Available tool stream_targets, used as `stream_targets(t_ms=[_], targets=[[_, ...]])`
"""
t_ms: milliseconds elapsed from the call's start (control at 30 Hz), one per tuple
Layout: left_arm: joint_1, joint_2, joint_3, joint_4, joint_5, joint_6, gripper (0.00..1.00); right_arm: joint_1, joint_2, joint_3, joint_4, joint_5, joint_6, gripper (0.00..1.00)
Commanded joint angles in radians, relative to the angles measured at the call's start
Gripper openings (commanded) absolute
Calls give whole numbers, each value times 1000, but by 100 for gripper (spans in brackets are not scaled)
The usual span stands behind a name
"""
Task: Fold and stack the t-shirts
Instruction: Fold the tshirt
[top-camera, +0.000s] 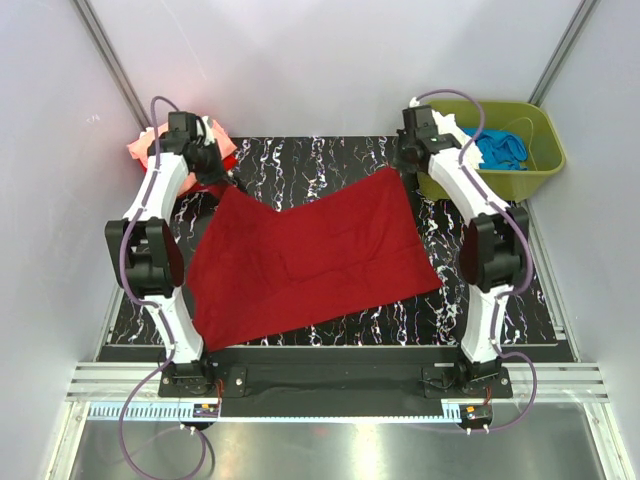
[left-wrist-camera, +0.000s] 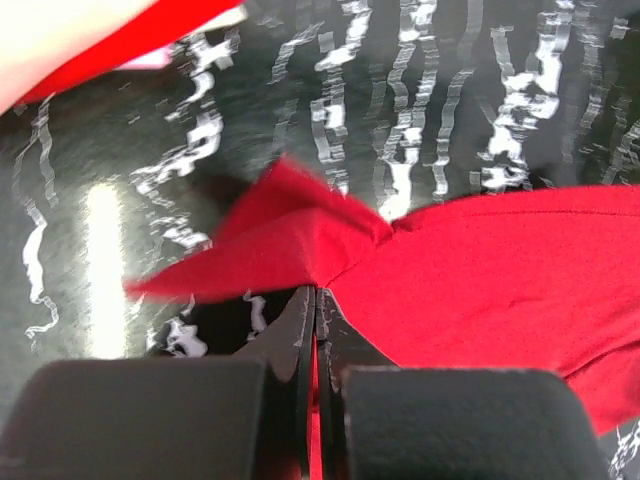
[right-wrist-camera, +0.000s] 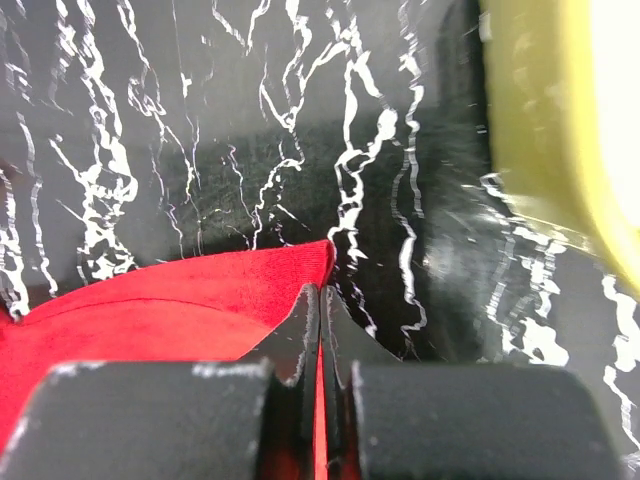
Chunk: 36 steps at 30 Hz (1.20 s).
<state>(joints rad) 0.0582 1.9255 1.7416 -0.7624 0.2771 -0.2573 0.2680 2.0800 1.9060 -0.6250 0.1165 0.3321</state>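
Pale grey walls (top-camera: 320, 60) stand behind and to both sides of the dark red t-shirt (top-camera: 310, 255). Under the shirt you have a glossy black worktop (top-camera: 300, 160) with white marble veining. The shirt lies spread out, skewed, about mid-worktop. An olive-green tub (top-camera: 548, 152) sits beyond its far-right corner, with a blue t-shirt (top-camera: 500, 150) inside. Salmon-pink t-shirts (top-camera: 145, 150) are heaped beyond its far-left corner. Your left end effector (left-wrist-camera: 316, 295) is pressed together, pinching the shirt's far-left corner. Your right end effector (right-wrist-camera: 320, 290) likewise pinches the far-right corner.
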Motion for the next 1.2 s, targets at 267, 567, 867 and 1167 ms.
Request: stream_targets(t_ms=[267, 567, 867, 1167], targets=[[-54, -59, 62, -77, 13, 46, 0, -55, -196, -211, 67, 22, 5, 0], [-74, -176, -36, -115, -26, 66, 0, -64, -242, -235, 51, -8, 12, 0], [-74, -368, -273, -106, -58, 82, 0, -93, -350, -360, 45, -12, 21, 0], [-74, -516, -448, -97, -116, 89, 0, -107, -458, -539, 71, -15, 38, 0]])
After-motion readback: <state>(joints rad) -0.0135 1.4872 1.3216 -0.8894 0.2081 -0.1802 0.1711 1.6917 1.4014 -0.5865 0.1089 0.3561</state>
